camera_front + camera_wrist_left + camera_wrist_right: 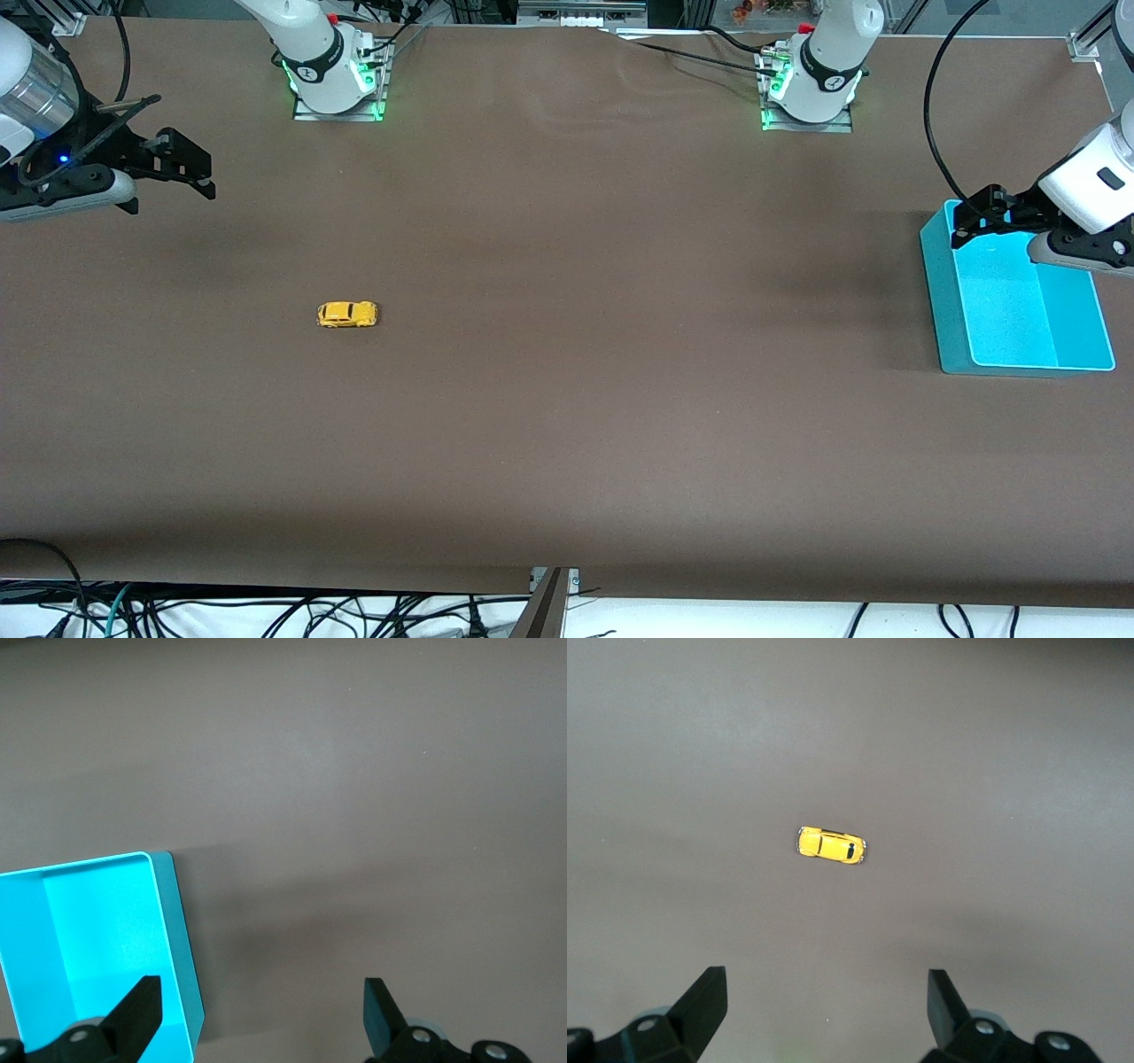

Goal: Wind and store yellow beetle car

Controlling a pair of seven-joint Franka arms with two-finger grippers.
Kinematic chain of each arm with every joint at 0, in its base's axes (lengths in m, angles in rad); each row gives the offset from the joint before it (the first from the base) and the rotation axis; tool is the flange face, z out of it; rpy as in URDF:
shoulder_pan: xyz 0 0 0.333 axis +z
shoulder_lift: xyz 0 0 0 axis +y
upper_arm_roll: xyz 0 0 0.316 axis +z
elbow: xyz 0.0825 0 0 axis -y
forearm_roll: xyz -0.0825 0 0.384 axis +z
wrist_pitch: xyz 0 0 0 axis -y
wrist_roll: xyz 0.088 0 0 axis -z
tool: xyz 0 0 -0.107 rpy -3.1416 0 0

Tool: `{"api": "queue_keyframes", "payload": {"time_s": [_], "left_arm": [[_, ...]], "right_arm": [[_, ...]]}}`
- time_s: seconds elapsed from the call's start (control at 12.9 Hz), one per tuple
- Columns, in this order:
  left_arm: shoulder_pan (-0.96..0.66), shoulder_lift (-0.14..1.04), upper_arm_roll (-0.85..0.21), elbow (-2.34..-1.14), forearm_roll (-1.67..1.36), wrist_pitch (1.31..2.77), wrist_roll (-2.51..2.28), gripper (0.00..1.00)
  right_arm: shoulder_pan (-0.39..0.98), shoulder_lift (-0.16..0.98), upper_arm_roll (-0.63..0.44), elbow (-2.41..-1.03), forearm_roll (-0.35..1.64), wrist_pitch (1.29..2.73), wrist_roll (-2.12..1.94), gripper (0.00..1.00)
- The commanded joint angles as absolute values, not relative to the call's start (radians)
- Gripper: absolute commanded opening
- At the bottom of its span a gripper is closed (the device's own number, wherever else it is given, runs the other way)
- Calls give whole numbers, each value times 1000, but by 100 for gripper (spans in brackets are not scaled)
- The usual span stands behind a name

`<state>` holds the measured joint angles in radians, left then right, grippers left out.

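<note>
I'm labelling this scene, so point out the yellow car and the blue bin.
yellow beetle car [347, 314]: front view, on its roof.
blue bin [941, 292]: front view, on its outer side wall toward the table's middle.

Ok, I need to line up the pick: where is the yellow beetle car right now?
The yellow beetle car sits alone on the brown table, toward the right arm's end, nearer the front camera than that arm's base.

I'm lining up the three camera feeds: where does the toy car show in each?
Front view: toy car on bare table toward the right arm's end.
Left wrist view: not in it; only the blue bin shows.
Right wrist view: mid-picture, ahead of the open right gripper.
Shared landmark: brown tabletop.
</note>
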<state>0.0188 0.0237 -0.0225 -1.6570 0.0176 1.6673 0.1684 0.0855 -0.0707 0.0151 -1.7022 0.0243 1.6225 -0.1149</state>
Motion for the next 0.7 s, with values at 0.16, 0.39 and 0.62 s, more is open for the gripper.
{"api": "queue_keyframes", "payload": {"time_s": [0.16,0.39,0.62], "left_arm": [[14,38,-20,-1624,43,1647,187,100],[14,37,-20,-1624,41,1646,186,100],[15,35,-46,-1623,41,1644,178,100]], "right_arm": [[100,-34,11,-1698,38,1608,-127,100],[103,20,15,-1712,40,1609,-220,100],[123,76,34,-1752,40,1649,-300,100]]}}
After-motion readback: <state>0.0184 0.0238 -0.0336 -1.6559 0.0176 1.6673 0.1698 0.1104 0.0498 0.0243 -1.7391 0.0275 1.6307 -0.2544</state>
